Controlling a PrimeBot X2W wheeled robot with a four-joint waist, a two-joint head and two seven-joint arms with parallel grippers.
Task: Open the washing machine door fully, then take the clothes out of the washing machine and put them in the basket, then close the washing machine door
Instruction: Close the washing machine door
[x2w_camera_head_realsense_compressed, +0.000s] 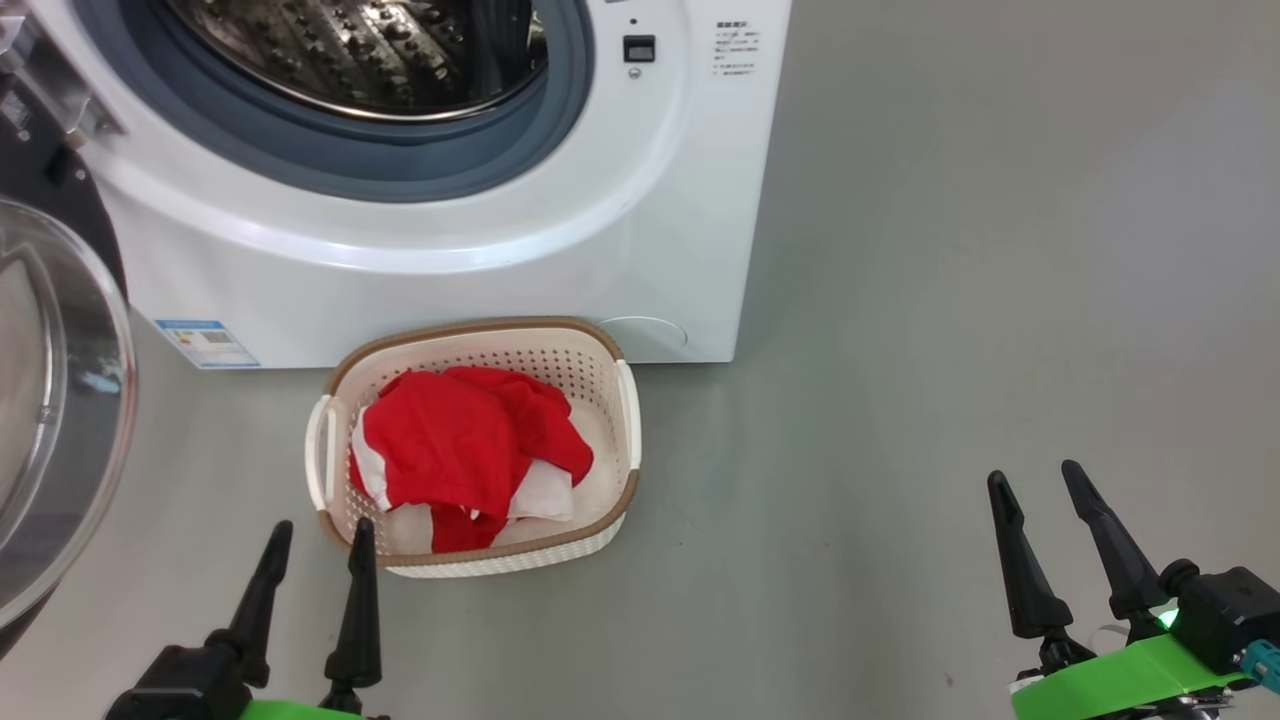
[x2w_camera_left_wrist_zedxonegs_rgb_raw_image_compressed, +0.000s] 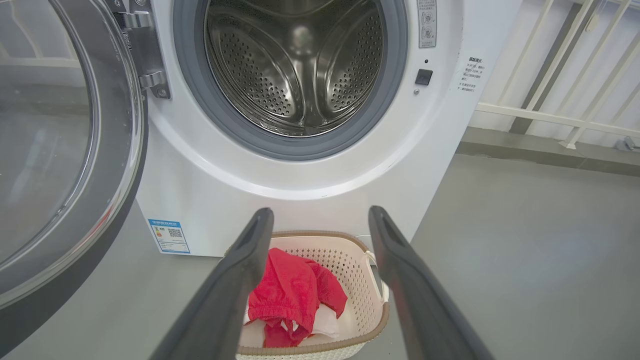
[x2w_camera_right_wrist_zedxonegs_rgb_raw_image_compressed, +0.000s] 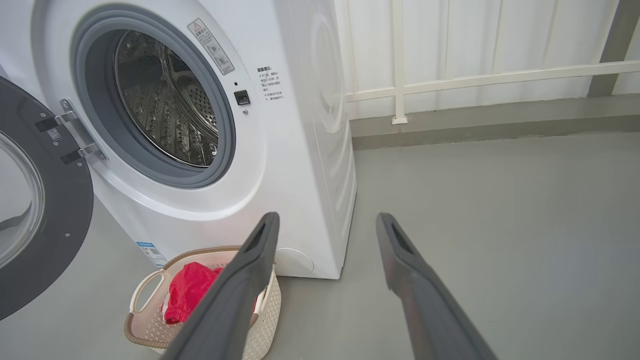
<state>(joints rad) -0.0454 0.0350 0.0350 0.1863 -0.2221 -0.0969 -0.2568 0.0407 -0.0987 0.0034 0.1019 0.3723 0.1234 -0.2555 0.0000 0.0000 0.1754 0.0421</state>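
The white washing machine (x2w_camera_head_realsense_compressed: 450, 260) (x2w_camera_left_wrist_zedxonegs_rgb_raw_image_compressed: 300, 200) (x2w_camera_right_wrist_zedxonegs_rgb_raw_image_compressed: 300, 165) stands with its door (x2w_camera_head_realsense_compressed: 50, 400) (x2w_camera_left_wrist_zedxonegs_rgb_raw_image_compressed: 65, 150) (x2w_camera_right_wrist_zedxonegs_rgb_raw_image_compressed: 35, 210) swung wide open to the left; the steel drum (x2w_camera_left_wrist_zedxonegs_rgb_raw_image_compressed: 300, 65) (x2w_camera_right_wrist_zedxonegs_rgb_raw_image_compressed: 165, 100) looks empty. In front of it on the floor sits the cream basket (x2w_camera_head_realsense_compressed: 625, 400) (x2w_camera_left_wrist_zedxonegs_rgb_raw_image_compressed: 362, 285) (x2w_camera_right_wrist_zedxonegs_rgb_raw_image_compressed: 145, 320), and the red and white clothes (x2w_camera_head_realsense_compressed: 470, 450) (x2w_camera_left_wrist_zedxonegs_rgb_raw_image_compressed: 295, 295) (x2w_camera_right_wrist_zedxonegs_rgb_raw_image_compressed: 187, 295) lie inside it. My left gripper (x2w_camera_head_realsense_compressed: 320, 540) (x2w_camera_left_wrist_zedxonegs_rgb_raw_image_compressed: 320, 220) hovers open just before the basket's near rim, holding nothing. Off to the right, my right gripper (x2w_camera_head_realsense_compressed: 1040, 480) (x2w_camera_right_wrist_zedxonegs_rgb_raw_image_compressed: 325, 225) is open and empty over bare floor.
Grey floor (x2w_camera_head_realsense_compressed: 950, 300) stretches to the right of the machine. A white railing and wall (x2w_camera_right_wrist_zedxonegs_rgb_raw_image_compressed: 475, 75) (x2w_camera_left_wrist_zedxonegs_rgb_raw_image_compressed: 575, 100) stand behind it. The open door takes up the space at the far left. A blue label (x2w_camera_head_realsense_compressed: 205, 343) is stuck low on the machine's front.
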